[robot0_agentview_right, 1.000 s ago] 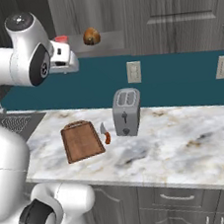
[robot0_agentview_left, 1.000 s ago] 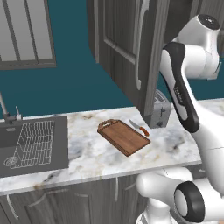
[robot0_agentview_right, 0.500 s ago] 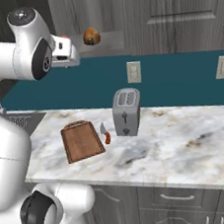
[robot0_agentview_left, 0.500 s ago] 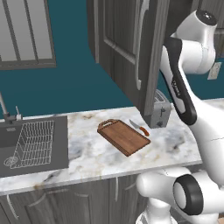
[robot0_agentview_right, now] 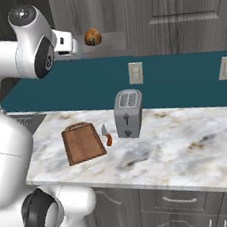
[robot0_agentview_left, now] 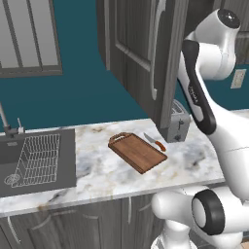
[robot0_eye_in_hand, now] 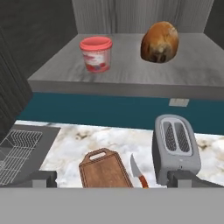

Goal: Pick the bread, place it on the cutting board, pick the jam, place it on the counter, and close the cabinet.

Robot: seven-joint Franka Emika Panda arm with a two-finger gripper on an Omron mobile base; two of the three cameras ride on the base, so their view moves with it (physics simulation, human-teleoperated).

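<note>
One rounded golden bread (robot0_eye_in_hand: 160, 41), red-lidded jam (robot0_eye_in_hand: 96, 54) — grey shelf (robot0_eye_in_hand: 131, 74)

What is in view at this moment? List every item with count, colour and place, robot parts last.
bread: 1, golden-brown, on the cabinet shelf, right of the jam in the hand view
jam: 1, red lid, pale body, on the same shelf
cabinet: 1, dark grey, door open above the counter
cutting board: 1, brown, on the counter
knife: 1, orange handle, beside the board
toaster: 1, grey, on the counter
dish rack: 1, wire, in the sink
wall outlets: 2, pale, on the teal wall
counter: 1, marbled white-grey
gripper: 1, dark tips, open, facing the shelf
</note>
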